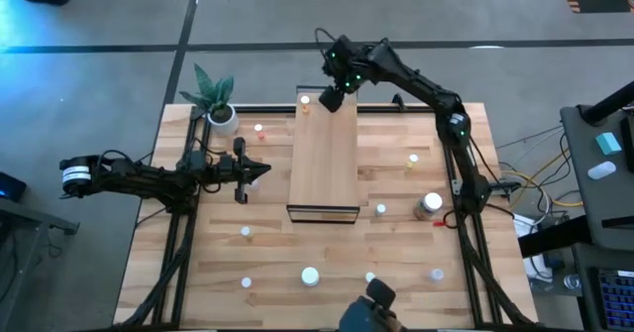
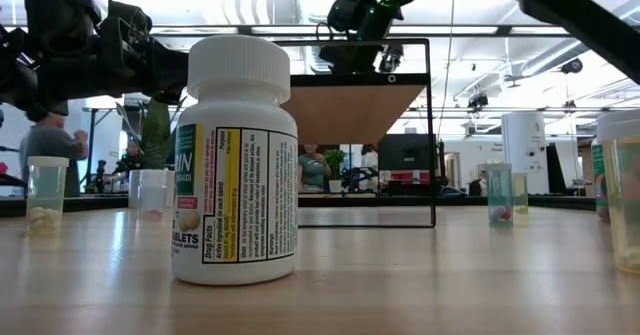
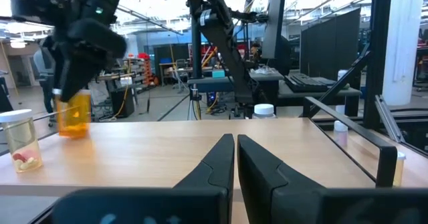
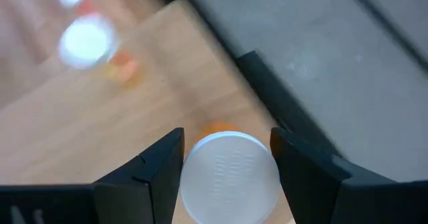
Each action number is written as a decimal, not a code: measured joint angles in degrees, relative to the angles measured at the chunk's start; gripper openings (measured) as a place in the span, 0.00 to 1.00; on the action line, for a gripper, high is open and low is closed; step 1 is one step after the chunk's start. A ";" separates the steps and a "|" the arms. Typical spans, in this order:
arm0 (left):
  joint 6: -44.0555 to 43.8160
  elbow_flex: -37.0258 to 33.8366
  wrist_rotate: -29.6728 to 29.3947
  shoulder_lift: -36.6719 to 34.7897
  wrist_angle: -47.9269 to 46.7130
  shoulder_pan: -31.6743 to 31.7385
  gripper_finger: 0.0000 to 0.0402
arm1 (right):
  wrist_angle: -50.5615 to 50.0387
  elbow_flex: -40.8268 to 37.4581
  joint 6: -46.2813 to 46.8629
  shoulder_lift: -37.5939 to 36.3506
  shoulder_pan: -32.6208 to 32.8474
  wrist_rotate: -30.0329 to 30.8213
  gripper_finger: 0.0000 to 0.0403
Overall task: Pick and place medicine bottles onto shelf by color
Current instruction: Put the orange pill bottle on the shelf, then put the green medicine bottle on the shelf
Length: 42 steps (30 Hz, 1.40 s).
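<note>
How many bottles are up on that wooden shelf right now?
2: a clear bottle standing near one end, and an orange bottle beside it, between the right tool's open fingers. None seem hidden.

A white bottle (image 2: 237, 160) with a white cap stood close up on the wooden table (image 2: 400, 275), its yellow label facing forward. Behind it rose the shelf (image 2: 360, 110), a black frame with a light wood top seen from below. A dark arm (image 2: 90, 50) hung over the left side, and another arm (image 2: 420, 0) reached in from the upper right above the shelf. A small clear bottle (image 2: 46, 193) with pills stood far left, and two more small bottles (image 2: 500, 193) stood to the right. A larger jar (image 2: 620, 190) was cut off at the right edge. A person (image 2: 45, 145) stood in the room beyond.
</note>
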 joint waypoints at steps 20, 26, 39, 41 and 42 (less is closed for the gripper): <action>0.25 0.00 0.01 0.00 -0.11 0.01 0.00 | -3.44 -0.65 -6.63 -1.67 1.95 0.33 0.52; 0.25 0.00 0.01 0.00 -0.11 0.01 0.00 | -3.37 -1.55 -7.14 -1.67 1.95 0.35 0.62; 0.36 0.00 0.01 0.00 -0.12 0.00 0.00 | -4.73 1.47 -13.54 -7.99 5.02 15.86 0.72; 0.36 0.00 0.01 0.00 -0.11 -0.01 0.00 | -7.30 1.47 -12.51 -11.07 5.45 16.40 0.69; 0.38 0.00 0.01 0.00 -0.11 -0.01 0.00 | -8.88 1.47 -11.06 -12.37 5.55 16.13 0.66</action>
